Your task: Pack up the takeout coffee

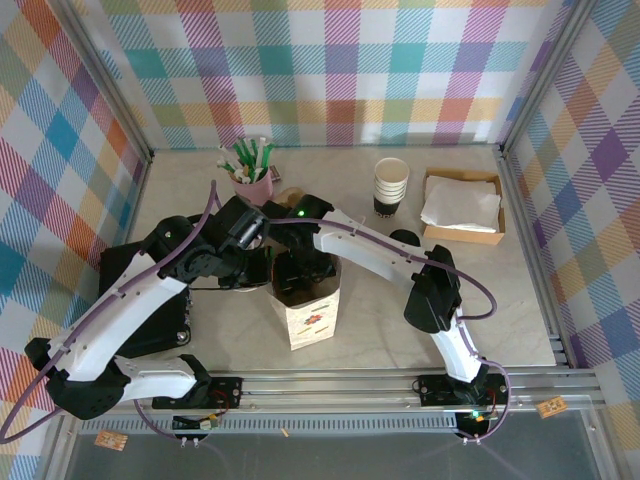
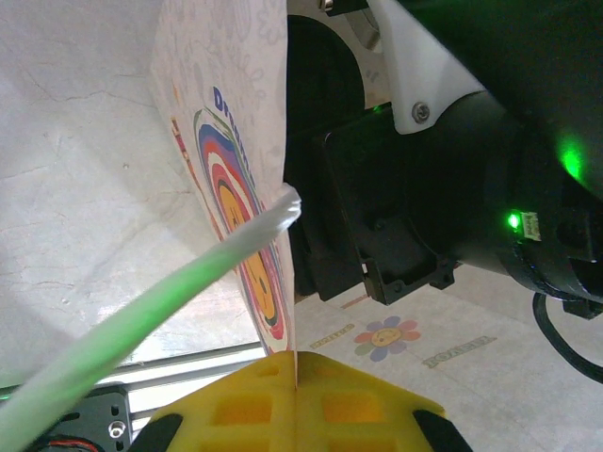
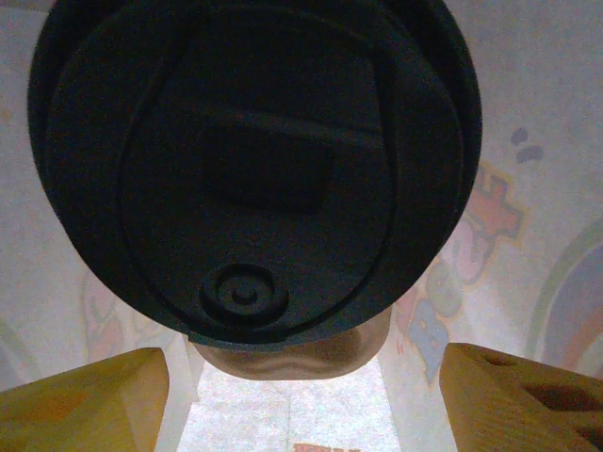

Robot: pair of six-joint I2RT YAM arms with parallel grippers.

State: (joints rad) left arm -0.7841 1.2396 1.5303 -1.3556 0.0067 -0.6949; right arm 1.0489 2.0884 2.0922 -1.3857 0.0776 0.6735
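While left hand [image 2: 295, 365] pinches bag [image 2: 226, 113], right wrist sees coffee [image 3: 254, 169] inside.

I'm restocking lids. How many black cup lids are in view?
2: one on the takeout coffee inside the paper bag, before the right claw; a loose lid on the table by the cup stack, possibly several stacked.

**Table Layout, Referenced to the Paper Bag [image 1: 305, 305]**

Bag: stands on the table [image 1: 500, 300], near-middle.
Inside the bag: takeout coffee [image 3: 254, 169].
Behind the bag, slightly left: pen cup [image 1: 255, 182].
Behind the bag, to the right: cup stack [image 1: 390, 187].
Farther right of the bag, beside the stack: napkin box [image 1: 462, 208].
Left of the bag: low box [image 1: 165, 325].
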